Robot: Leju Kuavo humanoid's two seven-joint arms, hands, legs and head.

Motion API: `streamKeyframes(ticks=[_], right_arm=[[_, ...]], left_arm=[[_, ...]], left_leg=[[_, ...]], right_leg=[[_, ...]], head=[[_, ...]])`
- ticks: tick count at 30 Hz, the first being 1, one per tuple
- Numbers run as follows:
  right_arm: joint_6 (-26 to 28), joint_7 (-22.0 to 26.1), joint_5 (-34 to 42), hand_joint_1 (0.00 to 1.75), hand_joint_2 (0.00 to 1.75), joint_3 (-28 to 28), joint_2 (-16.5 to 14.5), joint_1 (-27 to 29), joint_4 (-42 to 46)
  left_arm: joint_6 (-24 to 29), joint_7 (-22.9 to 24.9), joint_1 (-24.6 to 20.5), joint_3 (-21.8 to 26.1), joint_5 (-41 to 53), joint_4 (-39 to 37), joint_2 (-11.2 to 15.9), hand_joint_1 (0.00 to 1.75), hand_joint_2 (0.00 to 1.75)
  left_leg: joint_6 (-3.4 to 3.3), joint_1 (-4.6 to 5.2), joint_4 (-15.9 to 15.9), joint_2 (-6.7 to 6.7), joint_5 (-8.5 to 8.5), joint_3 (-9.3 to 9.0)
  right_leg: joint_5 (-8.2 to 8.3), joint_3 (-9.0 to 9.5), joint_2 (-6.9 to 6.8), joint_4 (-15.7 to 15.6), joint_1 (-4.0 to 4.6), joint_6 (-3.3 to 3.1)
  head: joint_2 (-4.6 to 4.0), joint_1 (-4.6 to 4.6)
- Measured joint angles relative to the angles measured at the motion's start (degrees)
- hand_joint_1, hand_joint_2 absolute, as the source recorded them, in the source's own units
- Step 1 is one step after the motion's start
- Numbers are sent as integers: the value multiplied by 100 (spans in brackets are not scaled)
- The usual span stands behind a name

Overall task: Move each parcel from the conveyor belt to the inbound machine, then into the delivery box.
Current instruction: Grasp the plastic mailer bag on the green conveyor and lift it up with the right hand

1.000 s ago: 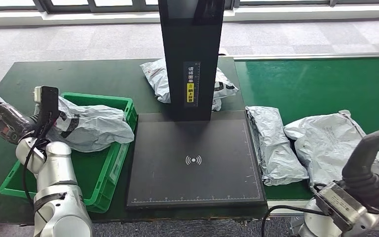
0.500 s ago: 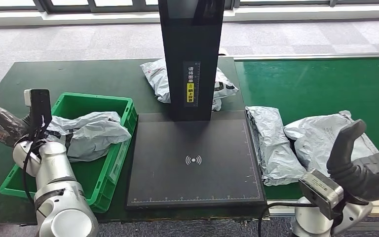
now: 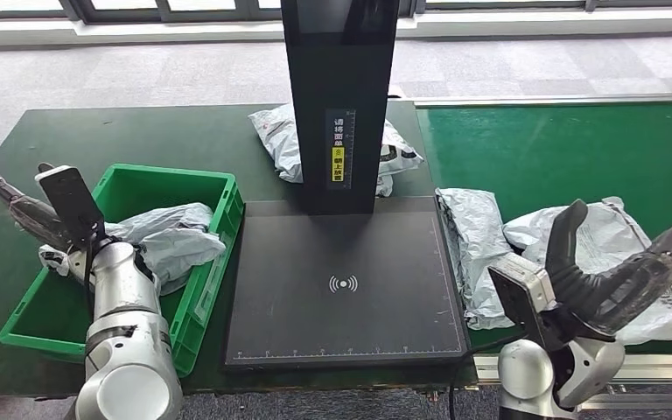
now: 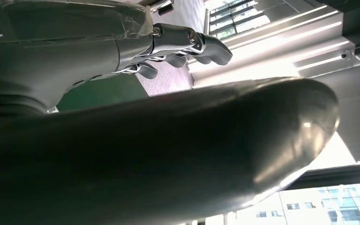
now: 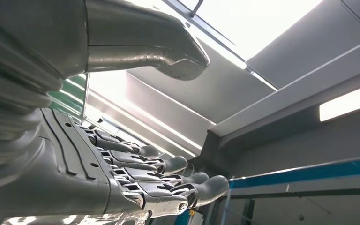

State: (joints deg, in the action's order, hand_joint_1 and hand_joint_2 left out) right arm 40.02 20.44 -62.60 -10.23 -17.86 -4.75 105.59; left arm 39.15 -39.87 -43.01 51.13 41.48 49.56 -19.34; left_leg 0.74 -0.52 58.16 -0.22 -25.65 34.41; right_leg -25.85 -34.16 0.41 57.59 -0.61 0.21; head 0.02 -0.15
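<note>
- The right hand (image 3: 617, 276) hovered palm up over the near edge of the conveyor belt (image 3: 569, 149), fingers spread and thumb raised, holding nothing.
- In the right wrist view the same hand's fingers (image 5: 168, 180) lay stretched out side by side, with the thumb well apart from them.
- A large grey parcel (image 3: 595, 249) lay on the belt directly under and behind the right hand; whether the hand touched it could not be told.
- A narrower grey parcel (image 3: 486, 254) lay on the belt just beside that hand, on the side towards the inbound machine, against the machine's edge.
- The inbound machine (image 3: 346, 289), a flat black plate with a black upright column, stood between the two hands.
- A third grey parcel (image 3: 284, 136) rested on the table behind the column, well apart from both hands.
- The left hand (image 3: 17, 206) was held out past the outer side of the delivery box (image 3: 214, 262), fingers extended and apart, empty.
- In the left wrist view its fingertips (image 4: 187, 42) were slightly curled around nothing.
- A crumpled grey parcel (image 3: 171, 241) lay inside the green delivery box, near the left wrist and apart from the left hand.
</note>
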Motion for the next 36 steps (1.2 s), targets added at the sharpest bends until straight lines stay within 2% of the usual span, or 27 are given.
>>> streamKeyframes(ticks=[4, 8, 10, 11, 13, 16, 17, 19, 22, 30, 36], right_arm=[[3, -133, -127, 0, 175, -2, 1, -4, -143], [4, -440, -404, 0, 175, -124, 7, -8, -424], [4, -731, -735, 0, 175, -263, 7, -5, -648], [4, -921, -978, 0, 175, -343, 7, -6, -797], [4, -1169, -1402, 0, 175, -551, 9, -10, -1145], [4, -1376, -1699, 0, 175, -1024, 36, -74, -1781], [4, -1491, -1754, 0, 175, -1197, 58, -111, -2018], [5, -1695, -1832, 0, 175, -1509, 128, -170, -2458], [8, -1827, -1892, 0, 175, -1844, 250, -217, -2942], [11, -2322, -1966, 0, 175, -2290, 481, -281, -3669], [13, -2144, -2123, 0, 175, -2811, 919, -550, -4279]], left_arm=[[26, 18, 75, -158, -278, 21, -5, 0, 0], [49, 242, 466, -791, -935, 494, -55, 0, 175], [-198, 376, 706, -1203, -1414, 854, -76, 0, 175], [-510, 456, 839, -1441, -1744, 1059, -86, 0, 175], [-1516, 634, 1119, -1902, -2519, 1465, -106, 0, 175], [-3385, 780, 1540, -2643, -3619, 1968, -117, 0, 175], [-3856, 778, 1673, -2876, -3879, 2104, -121, 0, 175], [-4458, 750, 1936, -3287, -4211, 2330, -131, 0, 175], [-4815, 721, 2205, -3748, -4394, 2570, -135, 0, 175], [-5298, 720, 2501, -4321, -4548, 2988, -84, 0, 175], [-5603, 635, 2947, -4844, -4495, 3590, 40, 0, 175]], left_leg=[[0, 0, -1, 1, 0, 0], [0, -1, -1, -1, 0, 1], [0, -1, -1, -3, -1, 3], [-1, -1, -1, -4, -1, 3], [-2, 0, 0, -9, -2, 5], [-4, 1, 0, -20, -3, 8], [-5, 3, 0, -21, -3, 8], [-7, 5, 1, -20, -5, 8], [-8, 6, 1, -20, -6, 13], [-5, 5, -1, -19, -7, 15], [-10, 6, 0, -19, -10, 18]], right_leg=[[-1, -1, 1, 0, 2, -1], [-3, 0, 0, 0, 1, -3], [-4, 0, -2, -1, 0, -2], [-4, 1, -2, -2, 0, -2], [-6, 1, -9, -5, -1, 1], [-9, 5, -21, -5, -2, 4], [-9, 5, -21, -5, -4, 4], [-8, 4, -20, -6, -6, 4], [-9, 1, -20, -6, -6, 4], [-13, -2, -20, -5, 5, -2], [-14, -2, -20, -5, -6, 0]], head=[[0, -1], [0, -1], [0, -1], [0, -1], [0, -1], [0, 0], [0, 0], [0, 0], [0, 0], [0, -1], [0, 0]])
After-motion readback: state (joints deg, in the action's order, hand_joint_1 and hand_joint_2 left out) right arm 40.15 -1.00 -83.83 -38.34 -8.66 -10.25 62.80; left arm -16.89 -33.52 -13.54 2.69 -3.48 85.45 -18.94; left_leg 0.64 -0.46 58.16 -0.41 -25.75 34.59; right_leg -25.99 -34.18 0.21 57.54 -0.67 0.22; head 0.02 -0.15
